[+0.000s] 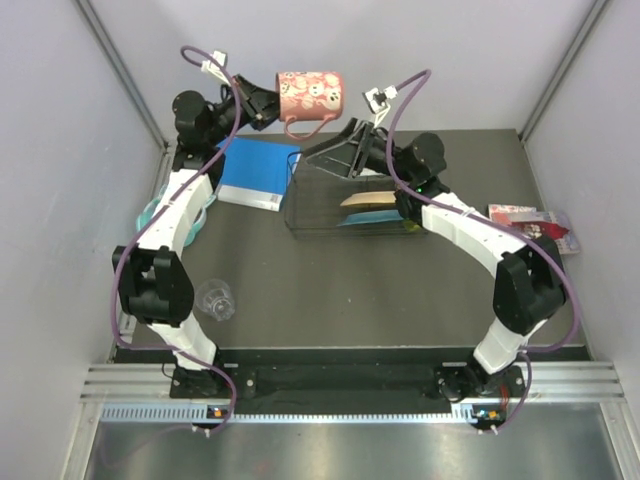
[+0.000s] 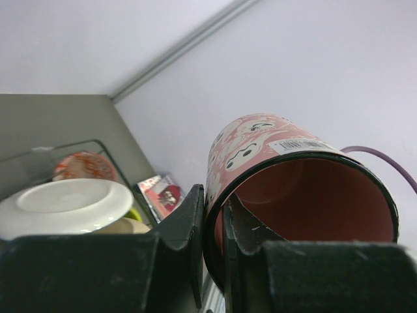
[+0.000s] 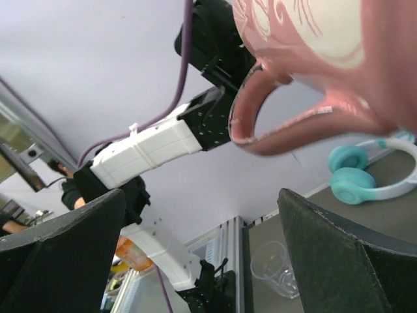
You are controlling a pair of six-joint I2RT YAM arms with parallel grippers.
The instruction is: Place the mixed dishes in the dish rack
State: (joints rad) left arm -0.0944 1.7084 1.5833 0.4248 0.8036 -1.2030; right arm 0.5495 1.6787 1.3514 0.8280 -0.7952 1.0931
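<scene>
The left tool [image 1: 262,103] is clamped on the black rim of a pink, white-faced mug with a loop handle [image 1: 310,95], which lies on its side in the air beyond the far-left corner of the black thin-wire dish rack [image 1: 300,225]. The right tool [image 1: 345,150], its fingers wide apart and empty, hovers over the rack's far edge.

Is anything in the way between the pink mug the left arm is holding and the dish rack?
Yes: the open right gripper sits between the pink mug and the far edge of the dish rack.
</scene>
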